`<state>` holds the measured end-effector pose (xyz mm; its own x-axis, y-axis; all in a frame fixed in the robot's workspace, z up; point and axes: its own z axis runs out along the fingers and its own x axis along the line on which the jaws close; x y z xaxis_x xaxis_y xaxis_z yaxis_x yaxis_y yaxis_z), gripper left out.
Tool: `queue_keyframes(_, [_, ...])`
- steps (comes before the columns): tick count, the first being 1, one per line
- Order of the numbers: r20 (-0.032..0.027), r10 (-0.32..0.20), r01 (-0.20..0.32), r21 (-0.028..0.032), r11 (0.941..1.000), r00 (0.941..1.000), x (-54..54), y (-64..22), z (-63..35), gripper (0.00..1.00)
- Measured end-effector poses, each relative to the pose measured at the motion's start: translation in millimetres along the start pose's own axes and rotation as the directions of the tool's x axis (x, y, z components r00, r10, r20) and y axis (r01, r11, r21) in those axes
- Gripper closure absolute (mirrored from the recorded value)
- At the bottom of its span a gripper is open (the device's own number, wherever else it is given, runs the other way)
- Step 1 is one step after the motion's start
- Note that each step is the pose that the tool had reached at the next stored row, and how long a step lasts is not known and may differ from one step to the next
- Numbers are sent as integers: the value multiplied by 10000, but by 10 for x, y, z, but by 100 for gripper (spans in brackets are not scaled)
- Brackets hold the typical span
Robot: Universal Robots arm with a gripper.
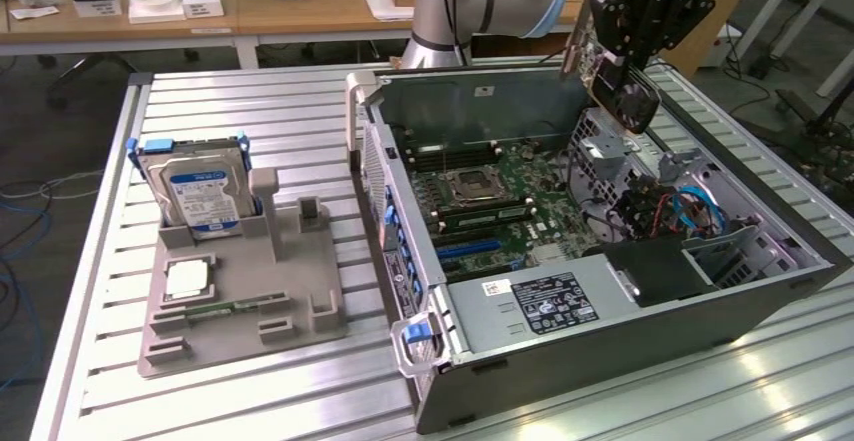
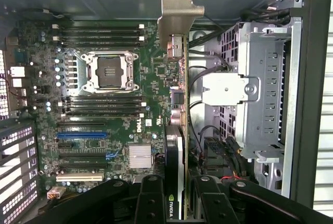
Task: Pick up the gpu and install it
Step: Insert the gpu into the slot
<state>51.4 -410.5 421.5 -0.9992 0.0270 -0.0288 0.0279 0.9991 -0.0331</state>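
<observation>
The gpu (image 1: 630, 101) hangs tilted in the air over the far right corner of the open computer case (image 1: 601, 361), its black cooler facing the exterior camera. My gripper (image 1: 625, 61) is shut on it from above. In the wrist view the gpu (image 2: 178, 130) shows edge-on, with its silver bracket (image 2: 180, 10) at the far end and the gripper (image 2: 177, 206) clamped on the near end. Below it lies the motherboard (image 2: 119, 104), with a blue slot (image 2: 80, 135) and black slots. The card is well above the board and touches nothing.
A grey fixture (image 1: 240, 331) at the exterior view's left holds an upright hard drive (image 1: 200, 193), a white square part (image 1: 187, 279) and a memory stick (image 1: 220, 308). Inside the case, a silver drive cage (image 2: 260, 94) and cables (image 1: 674, 211) stand beside the card.
</observation>
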Motion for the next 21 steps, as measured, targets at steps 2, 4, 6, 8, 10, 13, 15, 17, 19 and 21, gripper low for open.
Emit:
queue_keyframes(2, [0, -11, 11, 0, 10000, 10000, 0, 0, 0, 73])
queue_keyframes(4, [3, -101, 101, -3, 9999, 9999, 0, 0, 0, 73])
queue_keyframes(6, [13, -392, 392, -12, 9992, 9992, 0, 0, 1, 73])
queue_keyframes(8, [23, -676, 676, -19, 9977, 9977, 0, 0, 1, 73])
queue_keyframes(10, [34, -995, 995, -27, 9950, 9950, 0, 0, 2, 73])
queue_keyframes(13, [51, -1438, 1438, -38, 9896, 9896, 0, 0, 4, 73])
queue_keyframes(15, [60, -1703, 1703, -44, 9854, 9854, 0, 0, 5, 73])
queue_keyframes(17, [63, -1763, 1763, -45, 9843, 9843, 0, 0, 5, 73])
queue_keyframes(19, [63, -1763, 1764, -46, 9843, 9843, 0, 0, 5, 73])
queue_keyframes(21, [63, -1764, 1764, -46, 9843, 9843, 0, 0, 5, 73])
